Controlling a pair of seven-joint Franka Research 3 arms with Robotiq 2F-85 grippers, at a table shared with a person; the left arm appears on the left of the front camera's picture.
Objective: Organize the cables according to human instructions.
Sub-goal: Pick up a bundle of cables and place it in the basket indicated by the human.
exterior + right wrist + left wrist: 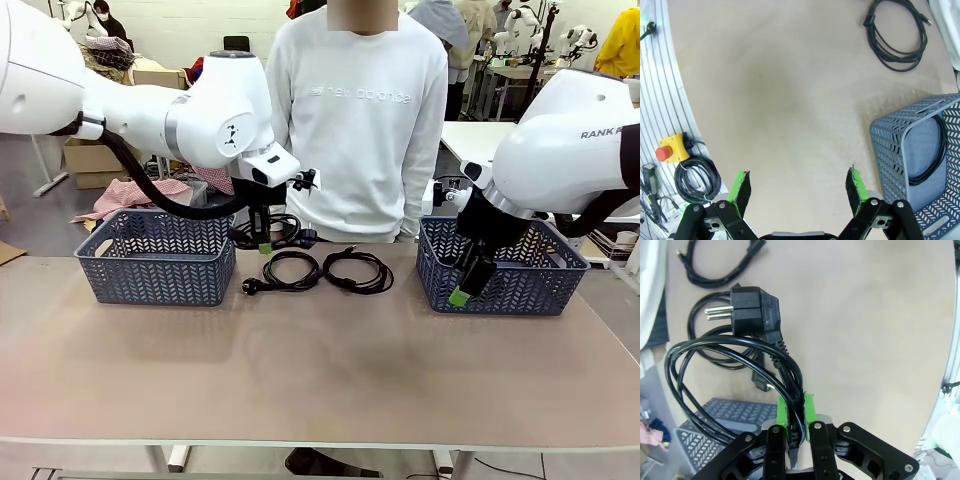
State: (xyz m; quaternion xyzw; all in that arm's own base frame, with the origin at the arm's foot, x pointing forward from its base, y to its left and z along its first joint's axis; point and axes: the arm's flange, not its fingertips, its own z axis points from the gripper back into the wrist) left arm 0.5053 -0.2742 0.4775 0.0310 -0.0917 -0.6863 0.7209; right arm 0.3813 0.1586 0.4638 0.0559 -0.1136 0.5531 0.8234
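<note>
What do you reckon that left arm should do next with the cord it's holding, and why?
Probably carry it sideways over the left basket and only then let go. The left pincer is shut on a coiled cable, lifted off the table and hanging beside that basket, not over it. Which basket the person wants, the pictures don't say.

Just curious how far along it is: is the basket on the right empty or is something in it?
Not empty. In the right wrist view a black cable lies coiled inside the basket.
</note>
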